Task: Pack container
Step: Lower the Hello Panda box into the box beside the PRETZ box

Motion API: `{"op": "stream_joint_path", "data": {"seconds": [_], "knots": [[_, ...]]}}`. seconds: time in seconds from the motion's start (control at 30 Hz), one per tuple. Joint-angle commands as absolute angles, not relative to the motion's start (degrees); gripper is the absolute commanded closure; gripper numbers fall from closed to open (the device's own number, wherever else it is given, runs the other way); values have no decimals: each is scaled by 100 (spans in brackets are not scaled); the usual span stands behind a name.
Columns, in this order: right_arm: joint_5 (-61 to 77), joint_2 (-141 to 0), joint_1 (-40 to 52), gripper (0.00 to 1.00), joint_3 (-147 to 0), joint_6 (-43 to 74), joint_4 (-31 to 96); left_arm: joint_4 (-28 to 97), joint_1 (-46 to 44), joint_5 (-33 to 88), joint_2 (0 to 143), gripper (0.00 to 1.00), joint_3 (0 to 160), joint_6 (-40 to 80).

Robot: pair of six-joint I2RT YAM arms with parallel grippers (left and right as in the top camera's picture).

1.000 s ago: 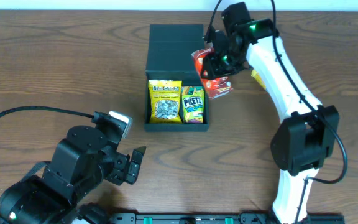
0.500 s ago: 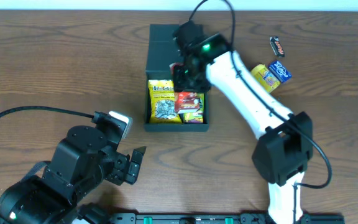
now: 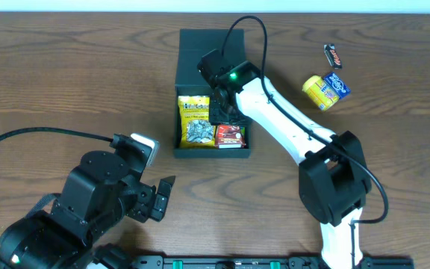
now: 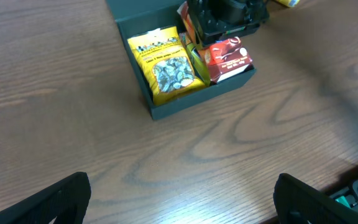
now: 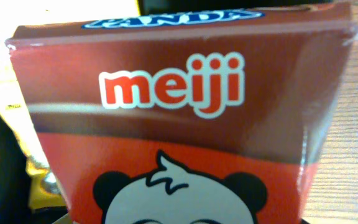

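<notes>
Inside the dark teal-black container point(image 3: 200, 46), at 12 o'clock on the wooden surface point(image 3: 66, 82), a red Meiji panda carton point(image 3: 230, 135) sits in the 5 o'clock corner beside a yellow snack packet point(image 3: 197, 119). The right gripper point(image 3: 222, 112) is directly over the carton; whether its jaws clamp it cannot be told. At 7 o'clock, the left gripper point(image 3: 163, 198) has its jaws wide and empty.

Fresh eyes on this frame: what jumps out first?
The right gripper hangs over the open dark container, close to a red meiji carton lying beside a yellow snack packet. The carton's logo and panda fill the right wrist view. A yellow-blue bag and a dark bar lie outside on the table.
</notes>
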State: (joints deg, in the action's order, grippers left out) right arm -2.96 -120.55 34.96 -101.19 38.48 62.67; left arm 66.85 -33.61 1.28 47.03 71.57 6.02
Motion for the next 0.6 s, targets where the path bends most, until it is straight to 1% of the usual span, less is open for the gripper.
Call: {"op": "stream_joint_path", "data": {"seconds": [0.0,0.13,0.17,0.23,0.27,0.3,0.37,0.47,0.57], "knots": [[-454,-12116,3413,53,-9968,3717,6208,6692,-3374,89,4687,5,7227,644],[-460,-12116,3376,53,-9708,3715,5994,6692,-3374,89,4687,5,7227,644],[-458,-12116,3369,51,-9653,3712,5946,6692,-3374,89,4687,5,7227,644],[-458,-12116,3361,40,-9612,3653,5905,6692,-3374,89,4687,5,7227,644],[-458,-12116,3361,31,-9612,3607,5889,6692,-3374,89,4687,5,7227,644],[-460,-12116,3361,25,-9612,3588,5872,6692,-3374,89,4687,5,7227,644],[-454,-12116,3361,19,-9612,3588,5850,6692,-3374,89,4687,5,7227,644],[-451,-12116,3361,15,-9633,3588,5848,6692,-3374,89,4687,5,7227,644],[-405,-12097,3361,14,-9690,3586,5883,6692,-3374,89,4687,5,7227,644]]}}
